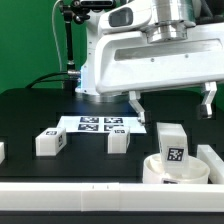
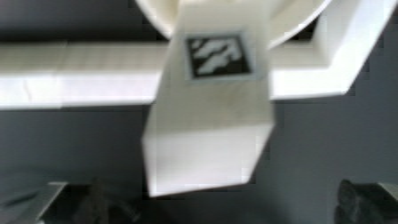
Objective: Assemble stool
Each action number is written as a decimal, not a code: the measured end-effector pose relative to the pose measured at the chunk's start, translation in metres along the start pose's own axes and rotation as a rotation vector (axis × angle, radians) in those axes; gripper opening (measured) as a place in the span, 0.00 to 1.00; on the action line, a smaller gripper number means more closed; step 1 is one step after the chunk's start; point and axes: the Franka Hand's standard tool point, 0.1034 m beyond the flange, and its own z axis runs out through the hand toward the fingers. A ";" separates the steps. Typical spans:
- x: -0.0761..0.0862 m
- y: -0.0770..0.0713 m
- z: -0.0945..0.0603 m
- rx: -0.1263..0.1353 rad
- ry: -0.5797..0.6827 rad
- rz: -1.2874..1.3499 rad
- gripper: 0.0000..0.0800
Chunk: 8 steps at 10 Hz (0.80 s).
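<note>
The white ring-shaped seat point(image 1: 158, 172) lies at the front on the exterior view's right. One white block leg point(image 1: 172, 143) with a marker tag stands upright on it. My gripper point(image 1: 171, 100) hangs above this leg, wide open, fingers apart on either side and touching nothing. In the wrist view the same leg point(image 2: 208, 110) reaches toward the gap of the gripper point(image 2: 222, 205), with both dark fingertips point(image 2: 80, 203) well clear of it. Two more tagged legs point(image 1: 50, 142) point(image 1: 119, 140) lie on the black table.
The marker board point(image 1: 100, 124) lies flat behind the two loose legs. A long white border rail point(image 1: 80, 196) runs along the front edge, another point(image 1: 213, 160) by the seat, and one crosses the wrist view point(image 2: 71, 85). A white piece shows at the exterior view's left edge point(image 1: 2, 151).
</note>
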 end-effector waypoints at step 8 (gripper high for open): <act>0.014 -0.003 -0.006 -0.012 -0.209 -0.305 0.81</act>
